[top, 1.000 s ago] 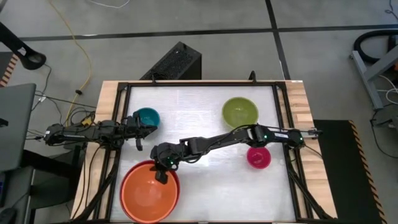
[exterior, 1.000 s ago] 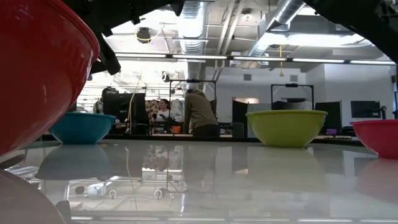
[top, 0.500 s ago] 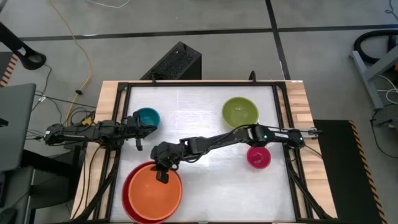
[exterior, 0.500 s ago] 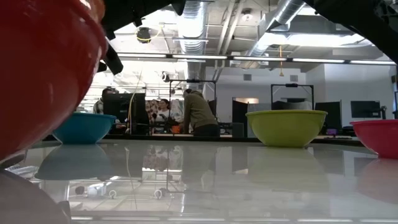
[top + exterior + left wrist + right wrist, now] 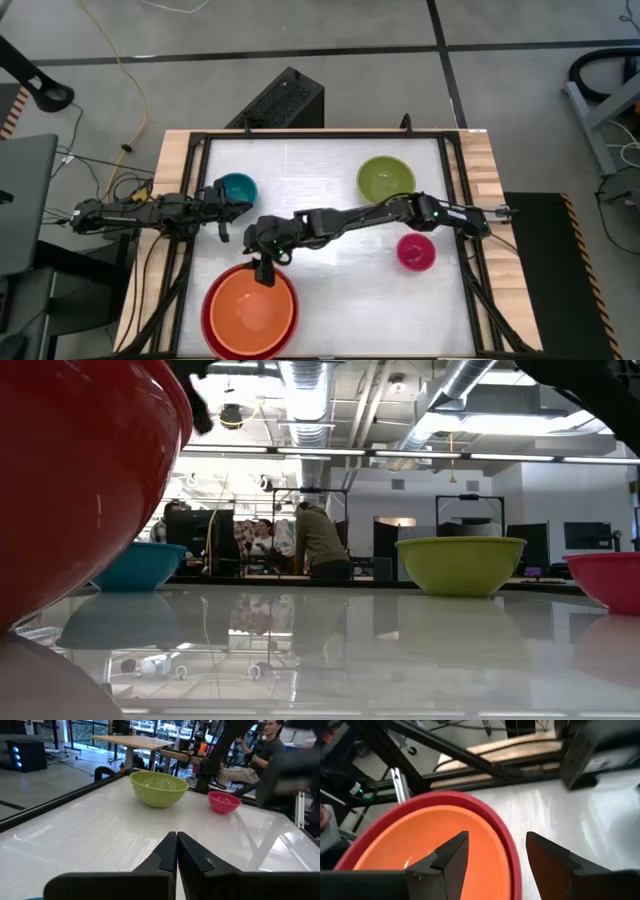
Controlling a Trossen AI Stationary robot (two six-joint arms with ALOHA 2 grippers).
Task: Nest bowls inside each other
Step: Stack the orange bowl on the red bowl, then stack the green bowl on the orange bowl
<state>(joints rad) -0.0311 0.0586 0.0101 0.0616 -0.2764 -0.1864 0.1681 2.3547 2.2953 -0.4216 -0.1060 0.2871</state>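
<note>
The orange bowl sits inside the big red bowl at the table's near left; the red rim shows around the orange one. My right gripper hovers open just above their far rim, one finger over the orange bowl, the other outside the red rim. The small teal bowl stands at the left, the lime green bowl at the far right, and the pink bowl at the right. My left gripper waits shut next to the teal bowl.
A black frame rims the white table, with wooden boards along both sides. Bare tabletop lies between the stacked bowls and the pink bowl. In the low view the red bowl fills the left; people work in the room behind.
My right gripper has opened, let go of the orange bowl and risen a little toward the far edge. The orange bowl has settled into the red bowl, and the pair has shifted slightly toward the table's right.
</note>
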